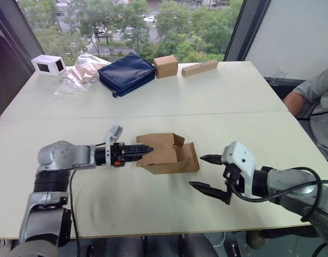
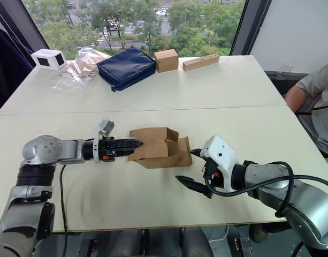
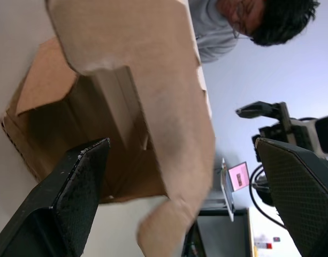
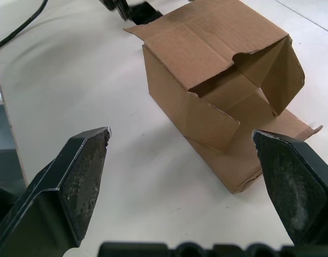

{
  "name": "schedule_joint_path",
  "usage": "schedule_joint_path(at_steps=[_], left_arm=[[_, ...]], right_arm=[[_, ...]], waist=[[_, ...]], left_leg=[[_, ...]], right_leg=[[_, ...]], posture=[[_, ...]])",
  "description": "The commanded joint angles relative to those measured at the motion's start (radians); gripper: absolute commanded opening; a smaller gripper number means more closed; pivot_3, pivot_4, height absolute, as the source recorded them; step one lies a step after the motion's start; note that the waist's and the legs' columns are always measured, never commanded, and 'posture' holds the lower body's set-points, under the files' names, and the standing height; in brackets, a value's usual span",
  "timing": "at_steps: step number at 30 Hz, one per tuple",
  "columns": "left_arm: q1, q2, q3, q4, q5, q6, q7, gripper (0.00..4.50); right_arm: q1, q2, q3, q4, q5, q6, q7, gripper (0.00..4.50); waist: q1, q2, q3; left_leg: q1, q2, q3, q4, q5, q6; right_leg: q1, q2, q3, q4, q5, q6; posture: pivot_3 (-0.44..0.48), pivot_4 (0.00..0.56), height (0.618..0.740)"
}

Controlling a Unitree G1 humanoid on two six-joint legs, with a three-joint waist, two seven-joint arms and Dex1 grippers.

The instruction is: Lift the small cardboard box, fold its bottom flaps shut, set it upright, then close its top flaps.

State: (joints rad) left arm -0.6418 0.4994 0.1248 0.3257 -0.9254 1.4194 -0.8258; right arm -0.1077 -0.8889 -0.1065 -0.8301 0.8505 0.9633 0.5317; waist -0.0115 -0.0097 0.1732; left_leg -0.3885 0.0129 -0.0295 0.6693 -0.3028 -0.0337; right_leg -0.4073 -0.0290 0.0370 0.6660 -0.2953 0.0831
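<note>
Window-lit white worktop (image 1: 233,101), trees beyond the glass. Small plain brown corrugated cardboard box (image 1: 166,153) lies on its side mid-worktop, flaps splayed at both ends, not yet lifted. Left tool (image 1: 144,150), fingers apart, reaches into the box's near open end, probably to hold it for the lift. Right tool (image 1: 205,172) hovers just beside the opposite end, fingers wide apart, touching nothing. Bare worktop all round; front edge near, far clutter well apart.
</note>
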Motion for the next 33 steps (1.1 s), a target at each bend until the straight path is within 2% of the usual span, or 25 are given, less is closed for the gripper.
schedule_joint_path(at_steps=[1, 8, 11, 13, 14, 15, 21, 27, 33], left_arm=[[-0.033, -0.02, -0.027, 0.026, 0.036, -0.05, -0.028, 4.5], [-0.071, -0.058, -0.029, 0.095, 0.077, -0.094, -0.061, 4.5], [-0.076, -0.073, -0.018, 0.104, 0.081, -0.098, -0.065, 3.77], [-0.075, -0.081, -0.021, 0.101, 0.088, -0.099, -0.067, 2.92], [-0.073, -0.083, -0.025, 0.097, 0.089, -0.098, -0.071, 2.64], [-0.071, -0.084, -0.027, 0.094, 0.09, -0.097, -0.073, 2.14], [-0.071, -0.094, -0.016, 0.089, 0.088, -0.093, -0.08, 0.07], [-0.087, -0.047, 0.014, 0.026, 0.062, -0.128, -0.147, 0.07], [-0.141, 0.048, -0.002, -0.09, 0.103, -0.301, -0.27, 0.07]], right_arm=[[-0.031, -0.001, -0.032, -0.034, 0.043, 0.018, -0.02, 4.47], [-0.033, -0.008, -0.057, -0.053, 0.08, 0.038, -0.054, 4.47], [-0.025, -0.014, -0.069, -0.062, 0.099, 0.041, -0.061, 4.5], [-0.02, -0.018, -0.072, -0.063, 0.104, 0.041, -0.063, 4.5], [-0.018, -0.02, -0.073, -0.062, 0.104, 0.04, -0.063, 4.5], [-0.017, -0.021, -0.073, -0.062, 0.105, 0.039, -0.064, 4.5], [0.0, -0.031, -0.076, -0.053, 0.095, 0.026, -0.055, 4.5], [0.009, 0.001, -0.125, -0.035, 0.14, 0.011, -0.082, 4.5], [-0.075, 0.123, -0.273, 0.084, 0.361, -0.047, -0.22, 4.5]], waist=[[0.0, 0.0, 0.0], [0.0, 0.0, 0.0], [0.0, 0.0, 0.0], [0.0, 0.0, 0.0], [0.0, 0.0, 0.0], [0.0, 0.0, 0.0], [0.0, 0.0, 0.0], [0.0, 0.0, 0.0], [-0.001, 0.0, 0.0]], left_leg=[[0.0, 0.0, 0.0, 0.0, 0.0, 0.0], [0.0, 0.0, 0.0, 0.0, 0.0, 0.0], [0.0, 0.0, 0.0, 0.0, 0.0, 0.0], [0.0, 0.0, 0.0, 0.0, 0.0, 0.0], [0.0, 0.0, 0.0, 0.0, 0.0, 0.0], [0.0, 0.0, 0.0, 0.0, 0.0, 0.0], [0.0, 0.0, 0.0, 0.0, 0.0, 0.0], [0.0, 0.0, 0.0, 0.0, 0.0, 0.0], [-0.001, 0.001, 0.0, 0.0, 0.0, 0.0]], right_leg=[[0.0, 0.0, 0.0, 0.0, 0.0, 0.0], [0.0, 0.0, 0.0, 0.0, 0.0, 0.0], [0.0, 0.0, 0.0, 0.0, 0.0, 0.0], [0.0, 0.0, 0.0, 0.0, 0.0, 0.0], [0.0, 0.0, 0.0, 0.0, 0.0, 0.0], [0.0, 0.0, 0.0, 0.0, 0.0, 0.0], [0.0, 0.0, 0.0, 0.0, 0.0, 0.0], [0.0, 0.0, 0.0, 0.0, 0.0, 0.0], [0.0, 0.0, 0.0, 0.0, 0.0, 0.0]], posture=[[0.0, 0.15, 0.74], [0.0, 0.15, 0.74], [0.0, 0.15, 0.74], [0.0, 0.15, 0.74], [0.0, 0.15, 0.74], [0.0, 0.15, 0.74], [0.0, 0.15, 0.74], [0.0, 0.15, 0.74], [0.0, 0.15, 0.74]])
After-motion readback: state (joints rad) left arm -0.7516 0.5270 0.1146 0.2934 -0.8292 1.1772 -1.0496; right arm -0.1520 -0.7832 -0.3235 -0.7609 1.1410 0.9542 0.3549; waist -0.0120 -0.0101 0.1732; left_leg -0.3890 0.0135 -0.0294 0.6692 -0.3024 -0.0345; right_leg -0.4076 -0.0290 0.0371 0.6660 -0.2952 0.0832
